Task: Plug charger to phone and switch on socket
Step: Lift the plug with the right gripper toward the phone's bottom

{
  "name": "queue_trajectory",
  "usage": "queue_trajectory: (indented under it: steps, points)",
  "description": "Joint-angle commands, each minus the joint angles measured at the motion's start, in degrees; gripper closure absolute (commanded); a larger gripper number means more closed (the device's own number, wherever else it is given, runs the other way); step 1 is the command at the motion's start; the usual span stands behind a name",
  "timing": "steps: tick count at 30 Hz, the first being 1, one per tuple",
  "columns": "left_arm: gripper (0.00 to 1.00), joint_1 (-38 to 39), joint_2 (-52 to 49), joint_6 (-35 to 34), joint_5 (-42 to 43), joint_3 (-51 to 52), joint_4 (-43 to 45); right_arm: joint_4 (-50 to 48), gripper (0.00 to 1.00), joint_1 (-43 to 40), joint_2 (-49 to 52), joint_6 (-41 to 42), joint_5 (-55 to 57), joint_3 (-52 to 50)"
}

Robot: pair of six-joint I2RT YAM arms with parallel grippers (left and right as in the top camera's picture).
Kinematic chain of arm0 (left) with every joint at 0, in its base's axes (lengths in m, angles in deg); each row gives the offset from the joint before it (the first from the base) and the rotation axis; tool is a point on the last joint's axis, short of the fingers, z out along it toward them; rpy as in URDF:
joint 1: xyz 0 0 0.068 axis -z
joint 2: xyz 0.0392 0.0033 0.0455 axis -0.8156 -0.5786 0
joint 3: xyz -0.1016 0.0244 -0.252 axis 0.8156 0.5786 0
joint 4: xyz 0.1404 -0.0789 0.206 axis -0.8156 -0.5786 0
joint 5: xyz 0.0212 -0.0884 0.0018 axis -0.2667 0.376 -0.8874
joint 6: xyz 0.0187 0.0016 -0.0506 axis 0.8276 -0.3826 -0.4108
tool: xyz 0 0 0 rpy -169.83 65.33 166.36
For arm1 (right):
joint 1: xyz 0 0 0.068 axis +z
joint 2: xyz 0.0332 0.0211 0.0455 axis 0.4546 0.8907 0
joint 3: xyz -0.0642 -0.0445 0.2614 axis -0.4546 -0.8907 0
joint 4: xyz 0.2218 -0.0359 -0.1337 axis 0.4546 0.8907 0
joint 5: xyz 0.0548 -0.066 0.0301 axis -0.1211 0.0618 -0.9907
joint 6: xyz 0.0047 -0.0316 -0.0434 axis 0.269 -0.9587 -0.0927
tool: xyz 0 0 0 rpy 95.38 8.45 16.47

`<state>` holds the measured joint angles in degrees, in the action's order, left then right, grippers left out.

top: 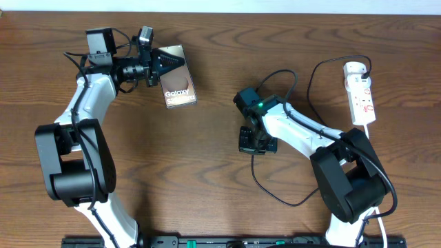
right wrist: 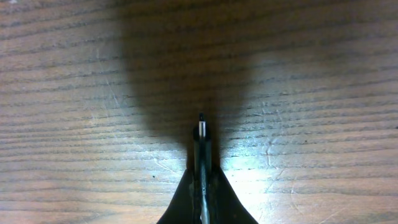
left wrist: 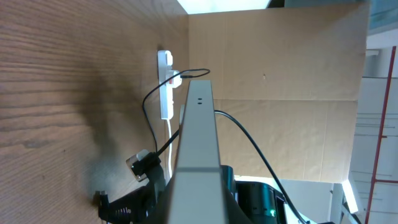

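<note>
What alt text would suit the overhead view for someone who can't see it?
The left gripper holds the phone at upper left of a wooden table; the right gripper, mid-table, pinches the charger, and the white socket lies far right.

Phone [left wrist: 198, 134] is showing edge-on, running as a pale grey slab from the bottom edge up the middle, two small dots near its top end. Wooden table [left wrist: 62, 87] is filling the left side, a soft shadow lying across it. Power strip [left wrist: 165, 84] is lying far off by a brown cardboard panel [left wrist: 280, 68], its white cord [left wrist: 168, 137] trailing back. Charger cable [left wrist: 145, 106] is looping out from the strip. Right arm [left wrist: 255, 198] is sitting dark behind the phone, a green light glowing on it.
</note>
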<state>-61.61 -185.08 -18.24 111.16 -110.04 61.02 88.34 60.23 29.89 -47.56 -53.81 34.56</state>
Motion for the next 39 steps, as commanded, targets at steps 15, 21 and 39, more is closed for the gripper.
queue_trajectory:
  steps: [15, 21, 39]
  points:
    - [0.93, -0.02, 0.15, 0.37, 3.26, -0.5, 0.28, 18.58, 0.99, -0.52, 0.87, -7.72, 7.76, 22.84]
    - [0.93, -0.02, 0.17, 0.37, 3.23, -0.5, 0.28, 19.89, 0.99, -0.52, 0.87, -23.34, -14.03, 33.48]
    - [0.93, -0.63, 0.15, -0.2, 3.23, -0.5, 3.72, 17.2, 0.99, 0.83, 0.9, -45.81, -62.31, 36.76]
